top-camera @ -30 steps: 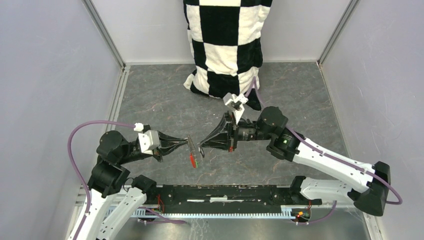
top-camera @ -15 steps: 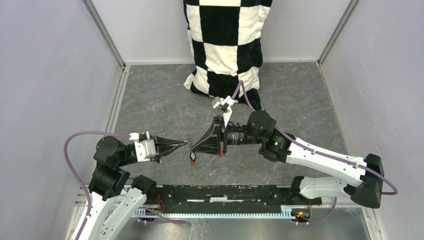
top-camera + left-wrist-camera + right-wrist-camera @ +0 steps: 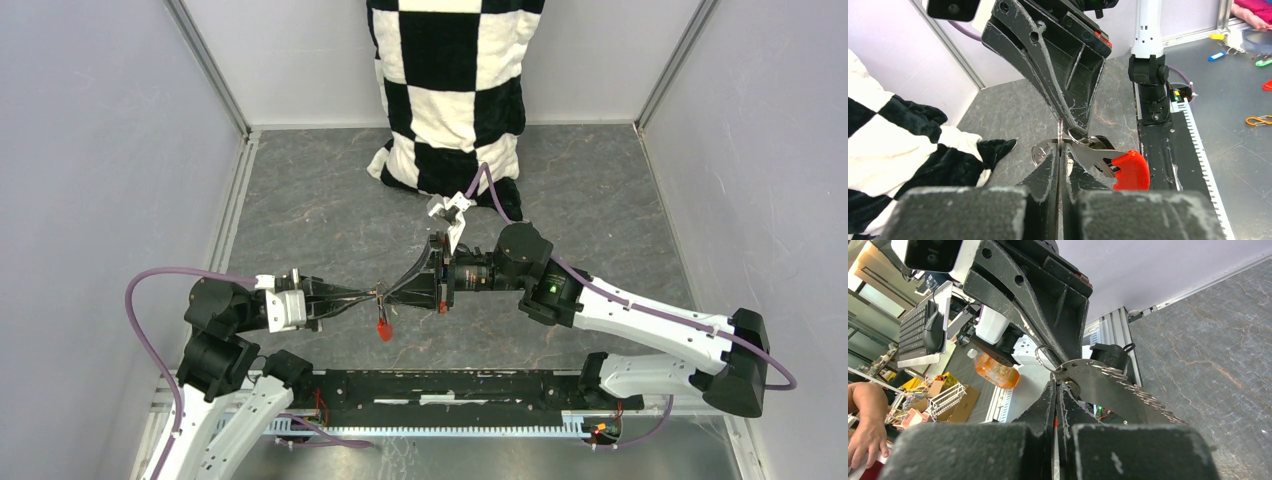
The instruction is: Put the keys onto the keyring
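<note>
Both jaws: closed, meeting tip to tip above the tabletop [image 3: 330, 200].
Left jaws: you pinch the keyring [image 3: 1039, 146] steady.
Right jaws: clamp a key [image 3: 1120, 387] against it, apparently for threading.
Red tag [image 3: 1131, 170]: dangles just below the tips.

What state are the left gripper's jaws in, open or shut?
Shut. In the left wrist view the left gripper has its fingers pressed together, pinching the thin silvery keyring.
</note>
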`<state>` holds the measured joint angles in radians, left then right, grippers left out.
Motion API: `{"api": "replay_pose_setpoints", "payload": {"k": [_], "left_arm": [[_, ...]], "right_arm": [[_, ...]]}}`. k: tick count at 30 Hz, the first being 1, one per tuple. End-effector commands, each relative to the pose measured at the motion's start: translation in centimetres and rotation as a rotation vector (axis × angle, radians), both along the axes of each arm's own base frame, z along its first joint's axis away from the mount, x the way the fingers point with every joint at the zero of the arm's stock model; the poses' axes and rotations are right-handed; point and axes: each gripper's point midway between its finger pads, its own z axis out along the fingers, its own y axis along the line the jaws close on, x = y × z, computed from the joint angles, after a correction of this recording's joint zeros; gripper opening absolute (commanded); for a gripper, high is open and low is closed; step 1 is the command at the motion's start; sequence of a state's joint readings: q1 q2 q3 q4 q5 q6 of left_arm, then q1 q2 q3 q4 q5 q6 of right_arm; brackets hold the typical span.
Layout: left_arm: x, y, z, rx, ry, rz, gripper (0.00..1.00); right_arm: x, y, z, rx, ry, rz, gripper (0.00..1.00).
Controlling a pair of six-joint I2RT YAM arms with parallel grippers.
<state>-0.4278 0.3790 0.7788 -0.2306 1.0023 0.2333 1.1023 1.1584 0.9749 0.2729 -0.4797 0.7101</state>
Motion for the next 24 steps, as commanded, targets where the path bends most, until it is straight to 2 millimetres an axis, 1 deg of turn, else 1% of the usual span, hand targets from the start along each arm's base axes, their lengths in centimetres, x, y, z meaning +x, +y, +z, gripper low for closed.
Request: {"api": "replay_pose_setpoints", "payload": {"k": [1,7,12,16,24], "left_arm": [[-1.4,0.2,1.6,-0.007,-0.100,-0.045,0.02],[-1.7,0.3,0.9,0.020,-0.141,-0.053,0.02],[-1.8,0.4,1.0,0.019,-0.154,-0.055,0.02],[-1.8,0.4,0.8,0.026,-0.161,-0.054,0.02],[-1.6,0.5,0.2,0.062,-0.173,-0.051,0.02]], "right_arm": [[0.2,-0.4,1.2,0.035,-0.006,-0.029,0.01],[0.3,-0.1,1.1,0.029,-0.005,-0.029,0.01],[0.5,0.0,0.9,0.020,0.000,-0.032,0.01],[0.5,0.1,1.2,0.019,-0.006,-0.034,0.01],[0.6,0.1,1.2,0.017,-0.012,-0.038,0.01]]}}
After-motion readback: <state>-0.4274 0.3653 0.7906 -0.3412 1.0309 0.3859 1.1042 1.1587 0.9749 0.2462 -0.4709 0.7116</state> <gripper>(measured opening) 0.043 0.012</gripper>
